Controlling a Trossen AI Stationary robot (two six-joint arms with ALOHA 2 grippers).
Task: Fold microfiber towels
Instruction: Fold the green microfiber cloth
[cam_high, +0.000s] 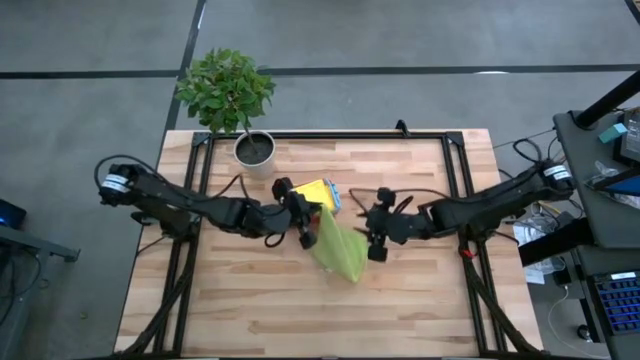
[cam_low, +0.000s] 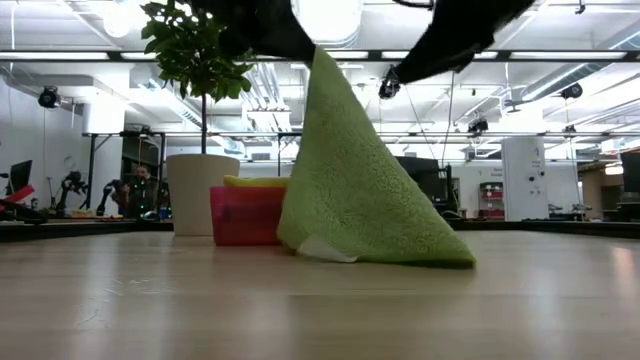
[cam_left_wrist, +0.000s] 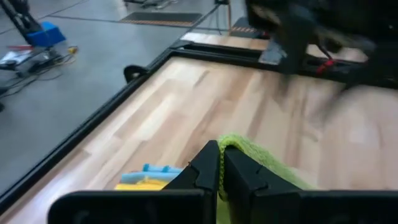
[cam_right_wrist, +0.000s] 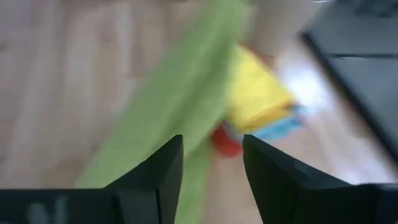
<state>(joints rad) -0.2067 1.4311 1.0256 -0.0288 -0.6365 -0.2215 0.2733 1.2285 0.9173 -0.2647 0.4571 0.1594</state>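
A lime green towel (cam_high: 340, 250) hangs from my left gripper (cam_high: 306, 236), which is shut on it near the table's middle. In the low view the towel (cam_low: 360, 190) drapes down as a cone, and its lower edge (cam_low: 400, 258) lies on the table. My right gripper (cam_high: 375, 245) is open just right of the towel. In its wrist view (cam_right_wrist: 211, 168) the towel (cam_right_wrist: 180, 93) lies beyond its fingers. A pink tray (cam_low: 245, 215) holding yellow and blue towels (cam_high: 320, 193) stands just behind the green one. My left gripper pinches an upper edge of the green towel (cam_left_wrist: 222, 144) between its two fingers. That part is the towel's highest point (cam_low: 316, 55). The towel hangs below the fingers, spreading out downward, and its lower edge rests on the table.
A potted plant (cam_high: 255, 148) stands at the table's far edge, left of the middle; it also shows in the low view (cam_low: 195, 190). Bare wood lies along the near side (cam_high: 300, 310). A black frame (cam_high: 330, 135) runs along the far edge.
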